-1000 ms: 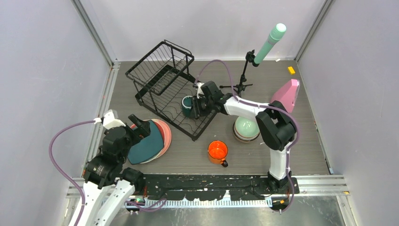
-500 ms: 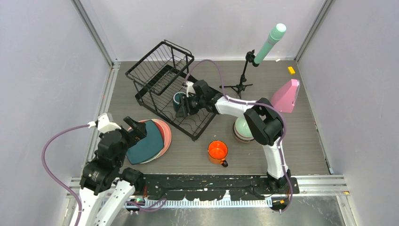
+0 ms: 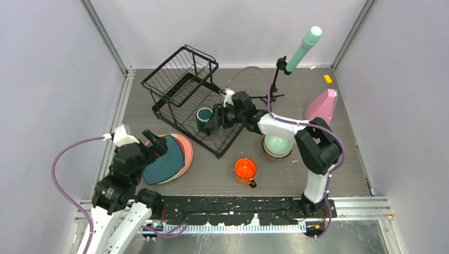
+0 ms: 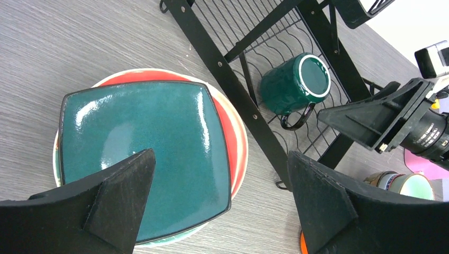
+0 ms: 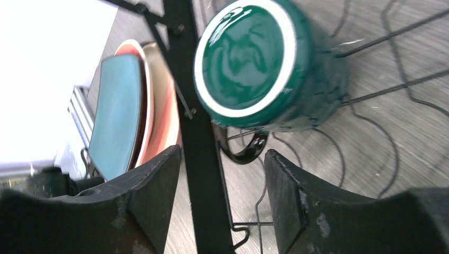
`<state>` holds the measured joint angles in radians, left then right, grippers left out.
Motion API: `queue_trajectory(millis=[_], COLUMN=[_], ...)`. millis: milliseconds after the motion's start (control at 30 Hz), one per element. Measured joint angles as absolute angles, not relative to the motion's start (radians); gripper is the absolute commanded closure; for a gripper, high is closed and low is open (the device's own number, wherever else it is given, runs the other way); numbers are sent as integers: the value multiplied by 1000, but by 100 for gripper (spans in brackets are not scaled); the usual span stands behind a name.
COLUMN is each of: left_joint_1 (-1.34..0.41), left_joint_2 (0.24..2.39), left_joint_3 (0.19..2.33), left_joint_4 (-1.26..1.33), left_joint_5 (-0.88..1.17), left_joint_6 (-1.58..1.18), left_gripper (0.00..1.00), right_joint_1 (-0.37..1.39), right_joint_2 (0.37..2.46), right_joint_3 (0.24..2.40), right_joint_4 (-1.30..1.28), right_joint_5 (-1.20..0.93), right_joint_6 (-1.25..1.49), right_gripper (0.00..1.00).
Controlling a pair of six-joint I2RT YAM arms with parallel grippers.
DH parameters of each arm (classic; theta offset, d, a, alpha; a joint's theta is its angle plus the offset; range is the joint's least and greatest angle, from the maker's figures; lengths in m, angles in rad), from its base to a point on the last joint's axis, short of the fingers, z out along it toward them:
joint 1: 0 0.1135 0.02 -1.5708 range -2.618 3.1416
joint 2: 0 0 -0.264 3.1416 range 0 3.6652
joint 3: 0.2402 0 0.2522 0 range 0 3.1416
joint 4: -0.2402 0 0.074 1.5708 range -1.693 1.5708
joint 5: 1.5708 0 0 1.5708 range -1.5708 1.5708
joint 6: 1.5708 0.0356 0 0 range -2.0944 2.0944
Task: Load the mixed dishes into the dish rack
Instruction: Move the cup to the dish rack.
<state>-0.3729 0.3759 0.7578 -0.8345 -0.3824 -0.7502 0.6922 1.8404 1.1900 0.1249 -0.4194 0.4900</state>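
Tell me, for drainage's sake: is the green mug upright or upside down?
Upside down: the green mug shows its white-ringed base, resting in the dish rack.

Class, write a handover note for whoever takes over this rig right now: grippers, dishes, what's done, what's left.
Left gripper: open, above the dark teal plate topping the plate stack beside the dish rack.
Right gripper: open, next to the dark green mug.
Done: dark green mug sits in the rack.
Left: plate stack, orange mug, bowl stack, all on the table.
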Motion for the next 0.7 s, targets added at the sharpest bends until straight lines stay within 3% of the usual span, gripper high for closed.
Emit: queue_trajectory(millis=[333, 700], left_joint_1=[-373, -373], left_joint_2=[376, 422], left_joint_3=[757, 756], left_joint_4=[-827, -826], left_joint_5=[-353, -303], left_joint_6=[-725, -700], left_gripper=[0, 0], right_joint_1=[652, 651], right_joint_2=[1868, 2131], right_joint_3=[1208, 1483], right_joint_4=[118, 180], right_joint_5=[-309, -430], right_joint_6=[584, 601], right_gripper=[39, 31])
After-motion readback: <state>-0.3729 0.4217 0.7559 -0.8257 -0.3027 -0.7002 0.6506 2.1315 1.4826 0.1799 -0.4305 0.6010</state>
